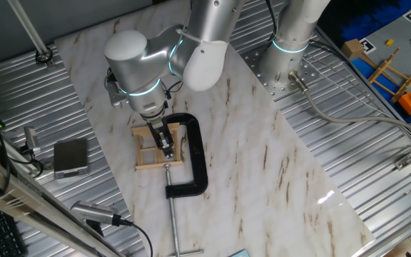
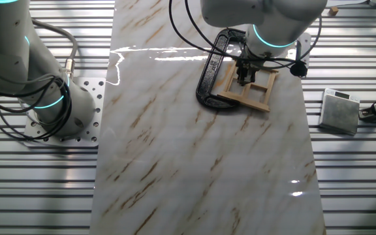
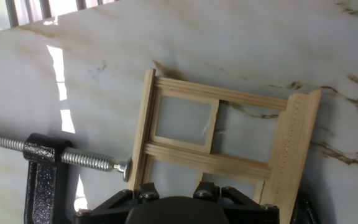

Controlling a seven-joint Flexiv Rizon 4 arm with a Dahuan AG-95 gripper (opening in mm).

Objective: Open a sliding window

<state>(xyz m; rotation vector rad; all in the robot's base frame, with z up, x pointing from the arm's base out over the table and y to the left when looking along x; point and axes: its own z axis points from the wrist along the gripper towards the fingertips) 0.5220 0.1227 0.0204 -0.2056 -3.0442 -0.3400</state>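
Note:
The sliding window point(image 1: 147, 155) is a small pale wooden frame lying flat on the marble board. It also shows in the other fixed view point(image 2: 258, 96). In the hand view point(image 3: 185, 154) its inner sash with a cross-bar sits at the frame's left end, near the clamp screw. My gripper point(image 1: 166, 148) points straight down onto the window's middle, with its fingers close together and the tips on or just above the wood point(image 2: 243, 79). In the hand view its black housing point(image 3: 173, 211) and two black fingers show at the bottom edge.
A black C-clamp point(image 1: 195, 153) holds the window's edge, its screw point(image 3: 86, 159) pressing the frame. A grey box point(image 1: 71, 157) lies off the board on the ribbed metal table. A second arm's base point(image 1: 287, 57) stands at the back. A wooden rack with yellow rails point(image 1: 394, 71) is far right.

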